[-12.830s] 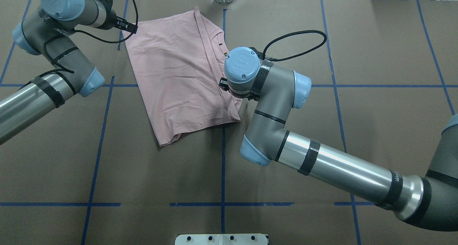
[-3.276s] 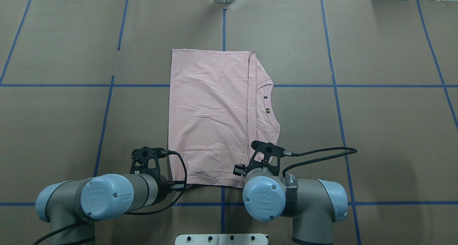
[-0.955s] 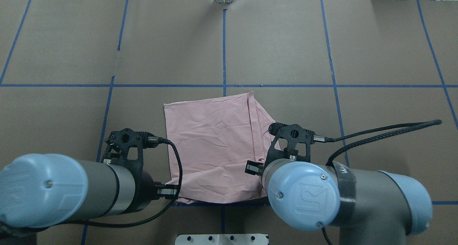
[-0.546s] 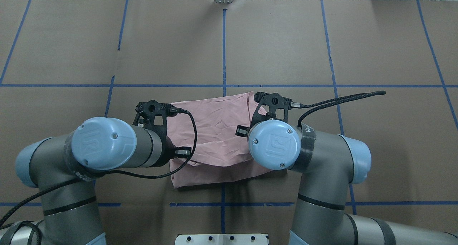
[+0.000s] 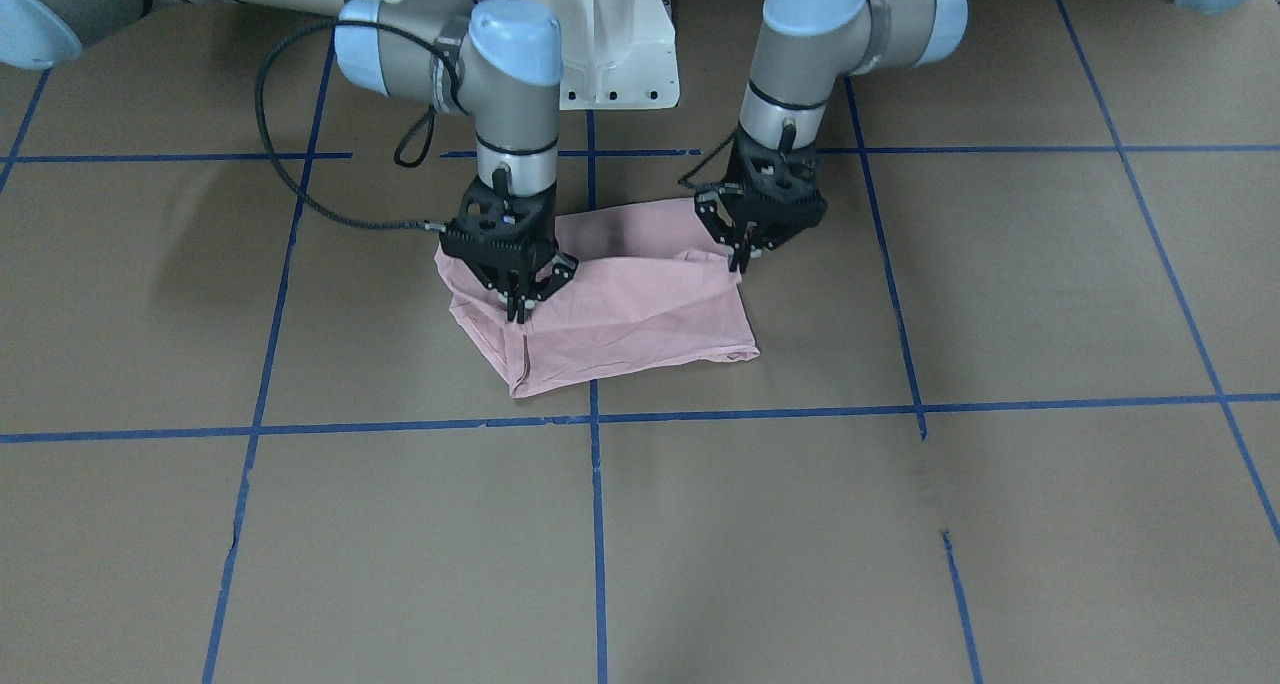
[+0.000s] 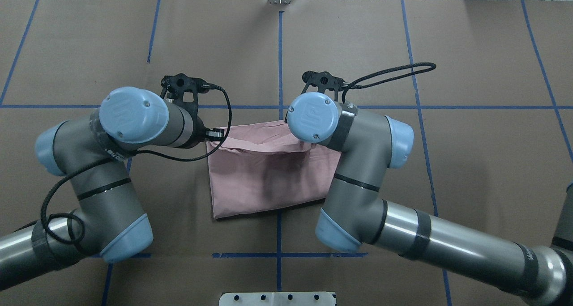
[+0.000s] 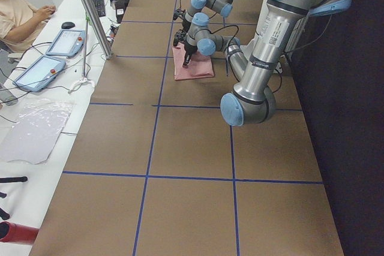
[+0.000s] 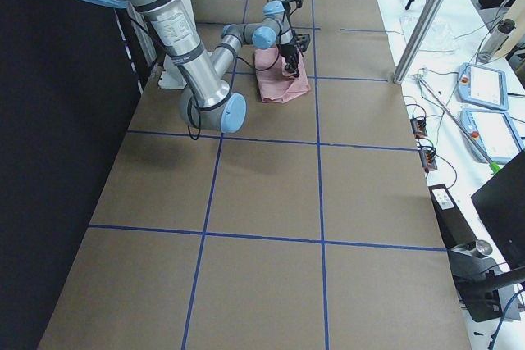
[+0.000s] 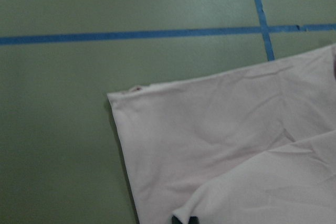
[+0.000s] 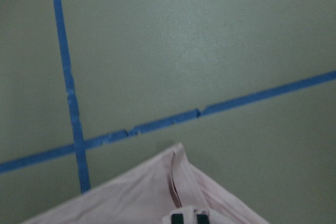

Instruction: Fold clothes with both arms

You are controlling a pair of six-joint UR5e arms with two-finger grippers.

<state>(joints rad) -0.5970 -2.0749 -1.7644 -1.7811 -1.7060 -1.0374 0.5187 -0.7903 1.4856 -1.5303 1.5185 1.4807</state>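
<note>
Even overhead light, soft shadows, wrist views blurred, green-tinted

So the pink shirt (image 6: 264,180) is plain side up, doubled into a rumpled rectangle on the table (image 6: 447,163), right by a blue tape cross. Left arm (image 6: 112,194) and right arm (image 6: 358,163) both bend down over its far side. The left gripper (image 5: 742,256) and right gripper (image 5: 519,309) each pinch a corner of the top layer, which sags between them.
</note>
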